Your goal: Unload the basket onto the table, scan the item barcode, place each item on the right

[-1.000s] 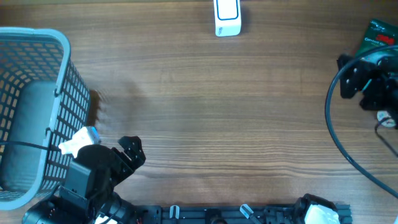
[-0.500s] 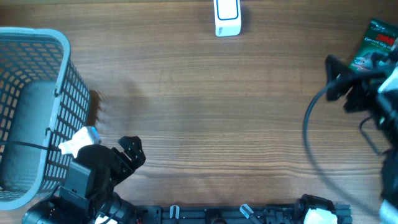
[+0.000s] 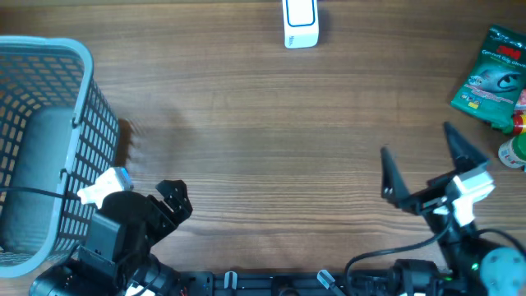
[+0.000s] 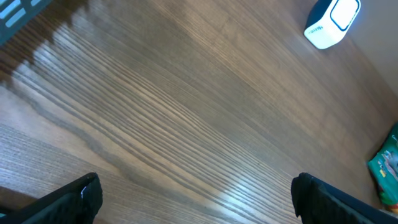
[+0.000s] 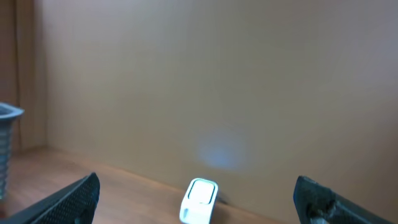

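At far right, a green printed packet (image 3: 491,67) lies flat; left pincer (image 4: 196,202) and right pincer (image 3: 424,163) spread.

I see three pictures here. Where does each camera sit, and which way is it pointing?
Overhead: fixed above the table, looking straight down on the basket, white scanner and green packet; the left gripper and right gripper show near the bottom edge.
Left wrist: on the left arm, tilted down across bare wood toward the white scanner; its open fingertips fill the bottom corners.
Right wrist: on the right arm, facing level toward the back wall; its open fingertips frame the bottom corners.
Shared: all three see the white scanner.
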Tool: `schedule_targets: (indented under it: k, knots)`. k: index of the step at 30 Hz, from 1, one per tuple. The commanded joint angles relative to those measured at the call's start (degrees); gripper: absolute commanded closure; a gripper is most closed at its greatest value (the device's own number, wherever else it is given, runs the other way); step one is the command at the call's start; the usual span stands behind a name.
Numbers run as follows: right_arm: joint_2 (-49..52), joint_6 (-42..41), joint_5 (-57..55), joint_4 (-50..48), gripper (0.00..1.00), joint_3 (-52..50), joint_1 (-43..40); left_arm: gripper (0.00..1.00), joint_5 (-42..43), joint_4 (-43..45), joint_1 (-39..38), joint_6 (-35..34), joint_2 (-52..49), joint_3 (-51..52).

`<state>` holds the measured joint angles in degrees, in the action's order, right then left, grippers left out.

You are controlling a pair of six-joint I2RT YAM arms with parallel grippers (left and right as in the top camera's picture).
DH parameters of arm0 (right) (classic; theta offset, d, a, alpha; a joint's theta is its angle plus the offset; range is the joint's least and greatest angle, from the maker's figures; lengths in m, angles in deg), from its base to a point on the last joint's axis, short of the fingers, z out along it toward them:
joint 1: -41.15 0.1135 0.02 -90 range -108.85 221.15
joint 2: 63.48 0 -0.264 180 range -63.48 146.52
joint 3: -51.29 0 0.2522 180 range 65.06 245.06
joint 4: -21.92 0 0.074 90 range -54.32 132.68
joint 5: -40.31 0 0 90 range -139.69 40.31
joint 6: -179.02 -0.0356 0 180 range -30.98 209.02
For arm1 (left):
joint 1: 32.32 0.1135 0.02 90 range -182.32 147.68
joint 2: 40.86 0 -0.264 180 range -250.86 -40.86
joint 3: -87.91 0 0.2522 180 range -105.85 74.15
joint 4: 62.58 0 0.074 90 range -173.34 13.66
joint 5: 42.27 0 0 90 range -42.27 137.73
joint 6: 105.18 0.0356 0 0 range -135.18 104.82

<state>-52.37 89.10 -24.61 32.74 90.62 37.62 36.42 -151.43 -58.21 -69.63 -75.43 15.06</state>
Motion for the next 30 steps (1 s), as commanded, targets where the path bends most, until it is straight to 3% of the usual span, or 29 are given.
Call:
schedule_targets:
  k: [1,7,14,20,30]
  knots:
    - [-7.28,-0.24,-4.28,-3.65,0.0,-8.26,1.88,0.0,-0.74,-0.02,-0.31,0.92,0.24,-0.04]
    - [-10.93,-2.43,-8.28,-11.13,0.0,-18.29,1.86,0.0,-0.76,-0.02,-0.31,0.92,0.24,-0.04]
    - [-10.93,-9.25,-14.58,-11.13,0.0,-24.79,1.86,0.0,-0.74,-0.02,-0.31,0.92,0.24,-0.04]
    - [-10.91,-9.2,-14.69,2.93,0.0,-25.27,1.86,0.0,-0.76,-0.02,-0.31,0.92,0.24,-0.04]
    - [-10.1,-9.14,-14.99,2.23,0.0,-25.22,1.84,0.0,-0.76,0.0,-0.31,0.92,0.24,-0.04]
